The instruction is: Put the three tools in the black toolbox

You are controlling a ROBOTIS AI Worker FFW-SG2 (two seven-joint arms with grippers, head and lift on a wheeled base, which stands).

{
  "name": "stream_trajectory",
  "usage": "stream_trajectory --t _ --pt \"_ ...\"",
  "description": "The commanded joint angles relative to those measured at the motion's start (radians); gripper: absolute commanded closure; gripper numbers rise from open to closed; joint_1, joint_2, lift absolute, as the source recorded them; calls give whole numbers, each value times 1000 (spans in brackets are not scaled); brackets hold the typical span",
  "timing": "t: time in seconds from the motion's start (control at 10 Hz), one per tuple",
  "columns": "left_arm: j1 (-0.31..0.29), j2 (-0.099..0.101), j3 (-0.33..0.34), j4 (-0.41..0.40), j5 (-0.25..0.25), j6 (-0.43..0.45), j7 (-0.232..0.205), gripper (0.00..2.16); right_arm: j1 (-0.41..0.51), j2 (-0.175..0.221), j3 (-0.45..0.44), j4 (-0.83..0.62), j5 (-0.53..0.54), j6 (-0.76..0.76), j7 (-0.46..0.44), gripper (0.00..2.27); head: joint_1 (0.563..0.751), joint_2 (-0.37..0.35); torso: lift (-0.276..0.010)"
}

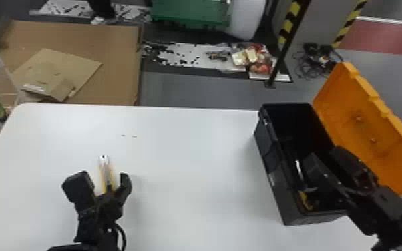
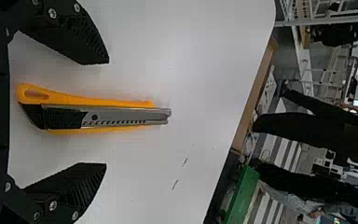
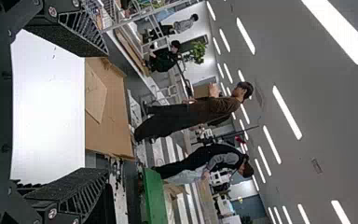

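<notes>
The slim utility knife (image 2: 93, 116) has a yellow-orange body, silver-grey metal and black slider; the boxy toolbox (image 1: 272, 167) at right is black with an orange lid (image 1: 370, 127); the smooth, flat worktop (image 1: 183, 150) is white.

A white table (image 1: 190, 160) carries a yellow utility knife (image 2: 98, 116) and the black toolbox (image 1: 270, 160).

I noted my left gripper (image 1: 105, 176) directed forward, fingers spread, and my right gripper (image 1: 324, 156) likewise parted, its arm angled in from the right.
</notes>
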Motion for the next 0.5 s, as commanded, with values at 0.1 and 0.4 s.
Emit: stream_trajectory --t 0.1,0.4 --pt "-3 2 1 5 9 23 -5 259 0 2 -2 -3 -2 -6 0 130 695 -130 -55" --pt "-3 8 1 5 29 38 -6 444 2 5 0 -6 -8 -18 0 130 695 -133 -55"
